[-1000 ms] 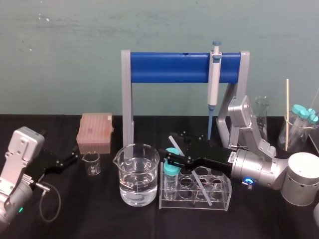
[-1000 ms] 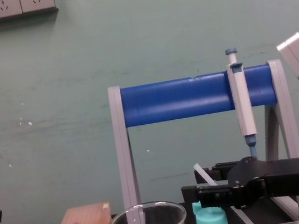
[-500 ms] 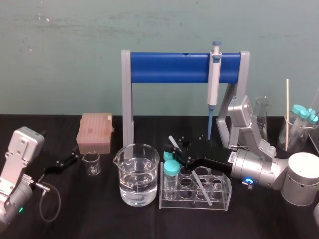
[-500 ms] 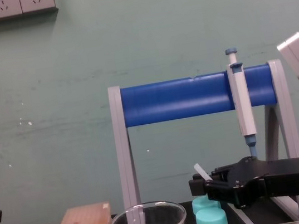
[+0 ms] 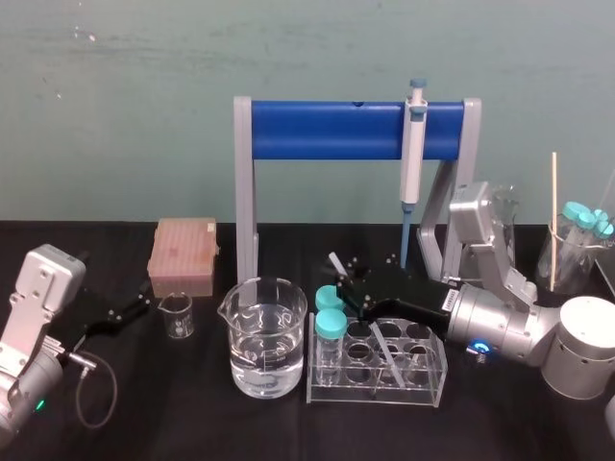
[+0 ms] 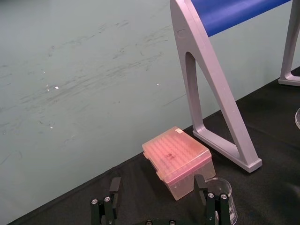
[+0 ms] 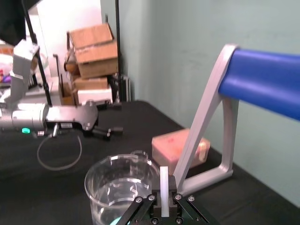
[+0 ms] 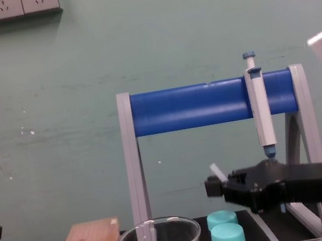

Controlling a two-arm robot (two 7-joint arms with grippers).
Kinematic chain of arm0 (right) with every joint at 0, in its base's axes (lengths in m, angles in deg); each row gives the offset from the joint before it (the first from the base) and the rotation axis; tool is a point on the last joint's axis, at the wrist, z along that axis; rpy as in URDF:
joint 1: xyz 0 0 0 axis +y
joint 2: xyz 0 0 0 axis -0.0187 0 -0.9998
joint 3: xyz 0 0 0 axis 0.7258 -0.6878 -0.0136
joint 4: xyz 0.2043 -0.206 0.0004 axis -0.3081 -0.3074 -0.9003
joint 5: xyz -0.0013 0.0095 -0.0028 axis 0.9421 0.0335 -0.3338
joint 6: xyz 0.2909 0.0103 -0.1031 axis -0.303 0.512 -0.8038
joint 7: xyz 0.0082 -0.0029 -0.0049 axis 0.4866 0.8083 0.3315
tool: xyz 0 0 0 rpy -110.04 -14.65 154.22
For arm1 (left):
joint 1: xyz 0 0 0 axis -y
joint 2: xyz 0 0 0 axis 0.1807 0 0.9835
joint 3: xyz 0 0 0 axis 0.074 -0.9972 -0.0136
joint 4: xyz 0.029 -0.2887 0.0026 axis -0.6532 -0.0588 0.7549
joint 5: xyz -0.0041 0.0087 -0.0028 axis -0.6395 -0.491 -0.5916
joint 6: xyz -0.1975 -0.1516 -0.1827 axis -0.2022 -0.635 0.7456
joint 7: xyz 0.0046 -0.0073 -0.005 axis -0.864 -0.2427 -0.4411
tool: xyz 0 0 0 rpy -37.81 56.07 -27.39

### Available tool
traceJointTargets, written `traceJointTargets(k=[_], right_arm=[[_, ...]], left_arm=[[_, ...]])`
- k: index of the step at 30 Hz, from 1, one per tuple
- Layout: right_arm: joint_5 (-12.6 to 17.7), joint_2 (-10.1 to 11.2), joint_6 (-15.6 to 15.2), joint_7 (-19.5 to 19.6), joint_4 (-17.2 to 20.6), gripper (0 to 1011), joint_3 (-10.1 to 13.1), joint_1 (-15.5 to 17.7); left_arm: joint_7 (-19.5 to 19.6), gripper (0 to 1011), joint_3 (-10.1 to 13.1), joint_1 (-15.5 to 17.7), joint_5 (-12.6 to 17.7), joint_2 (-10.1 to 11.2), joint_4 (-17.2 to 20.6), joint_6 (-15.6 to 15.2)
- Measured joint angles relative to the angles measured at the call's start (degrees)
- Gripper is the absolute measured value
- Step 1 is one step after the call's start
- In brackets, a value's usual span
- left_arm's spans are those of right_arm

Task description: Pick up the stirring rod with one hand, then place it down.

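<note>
My right hand (image 5: 352, 293) grips the one stirring rod (image 5: 336, 264), jaws clenched near its upper end, above the clear tube rack (image 5: 425, 386). The rod's long axis slants. Its upper end points up and toward my left, and its lower end runs down toward my right over the rack's wells; I cannot tell whether it touches them. It is thin, straight and translucent white.

On the counter (image 5: 192, 408) I count:
- two teal-capped tubes (image 5: 331, 324) at the rack's left end
- one large beaker (image 5: 267, 336) of water
- one small beaker (image 5: 176, 315)
- one pink tip box (image 5: 183, 254)
- one pipette (image 5: 413, 144), hanging on the blue stand (image 5: 327, 130)

My left hand (image 5: 139, 305) rests at the counter's left, jaws released.
</note>
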Motion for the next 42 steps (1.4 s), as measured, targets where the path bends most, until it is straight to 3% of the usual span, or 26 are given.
traceJointTargets(k=[9, 10, 21, 32, 42], right_arm=[[3.18, -0.12, 4.82, 0.84, 2.88, 69, 3.45, 3.62], [4.16, 0.06, 6.28, 1.15, 4.2, 69, 4.6, 4.99], [7.5, 1.1, 10.92, 2.74, 11.49, 69, 10.06, 9.18], [8.31, 3.04, 11.53, 6.06, 15.89, 69, 15.62, 10.08], [7.48, 3.67, 11.12, 6.48, 16.27, 69, 17.14, 10.86]], left_arm=[[0.0, 1000, 0.0, 0.0, 0.0, 0.0, 0.0, 0.0], [0.0, 1000, 0.0, 0.0, 0.0, 0.0, 0.0, 0.0], [0.0, 1000, 0.0, 0.0, 0.0, 0.0, 0.0, 0.0], [0.0, 1000, 0.0, 0.0, 0.0, 0.0, 0.0, 0.0], [0.0, 1000, 0.0, 0.0, 0.0, 0.0, 0.0, 0.0]])
